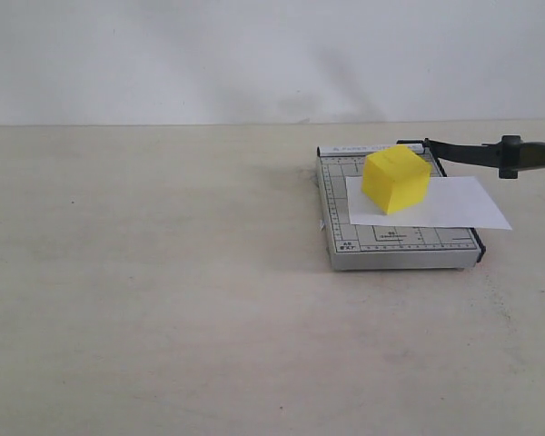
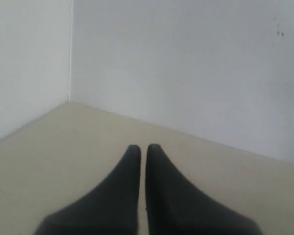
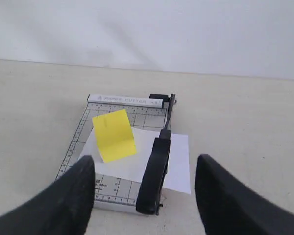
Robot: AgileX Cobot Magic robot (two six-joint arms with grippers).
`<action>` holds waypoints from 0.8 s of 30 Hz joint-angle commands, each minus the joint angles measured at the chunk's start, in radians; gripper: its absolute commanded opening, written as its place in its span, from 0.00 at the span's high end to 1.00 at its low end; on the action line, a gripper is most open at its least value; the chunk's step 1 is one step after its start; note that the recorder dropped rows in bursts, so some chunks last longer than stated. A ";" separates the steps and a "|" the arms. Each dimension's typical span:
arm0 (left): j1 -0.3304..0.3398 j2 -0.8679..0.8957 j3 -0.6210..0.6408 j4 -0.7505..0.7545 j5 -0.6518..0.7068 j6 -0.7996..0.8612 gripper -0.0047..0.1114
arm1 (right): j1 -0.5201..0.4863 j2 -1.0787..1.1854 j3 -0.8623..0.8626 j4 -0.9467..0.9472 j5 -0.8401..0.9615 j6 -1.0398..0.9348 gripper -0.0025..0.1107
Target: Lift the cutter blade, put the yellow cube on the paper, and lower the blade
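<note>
R end effector [image 3: 146, 160] spread wide, empty; L end effector [image 2: 143, 147] closed.

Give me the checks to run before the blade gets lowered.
1. Cutter blade raised: ok, it angles up off the grey base.
2. Yellow cube on the paper: ok.
3. Cube clear of the blade's path: ok, the right wrist view shows a gap between them.
4. Right gripper open and ready: ok, holding nothing.
5. Right gripper lined up with the handle: cannot tell, depth is unclear.
6. Left gripper out of the way: ok, shut and facing the wall.
</note>
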 commanded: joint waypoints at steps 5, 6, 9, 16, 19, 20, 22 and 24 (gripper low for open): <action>-0.029 0.010 0.226 -0.018 0.031 -0.083 0.92 | 0.025 0.178 -0.006 0.064 -0.019 0.002 0.47; -0.029 0.010 0.226 -0.018 0.023 -0.081 0.92 | 0.050 0.194 -0.006 0.064 -0.031 -0.016 0.47; -0.029 0.010 0.226 -0.055 0.017 -0.083 0.92 | 0.134 0.250 -0.006 0.012 -0.109 -0.022 0.47; -0.029 0.010 0.226 -0.138 -0.011 -0.083 0.92 | 0.138 0.272 -0.006 0.004 -0.149 0.049 0.47; -0.029 0.010 0.226 -0.138 -0.011 -0.083 0.92 | 0.138 0.302 -0.004 -0.010 -0.151 0.049 0.47; -0.029 0.010 0.226 -0.138 -0.011 -0.083 0.92 | 0.138 0.313 -0.004 -0.010 -0.155 0.053 0.47; -0.029 0.010 0.226 -0.138 -0.011 -0.083 0.92 | 0.138 0.331 -0.004 -0.010 -0.159 0.067 0.47; -0.029 0.010 0.226 -0.138 -0.011 -0.083 0.92 | 0.138 0.345 -0.004 -0.014 -0.157 0.067 0.51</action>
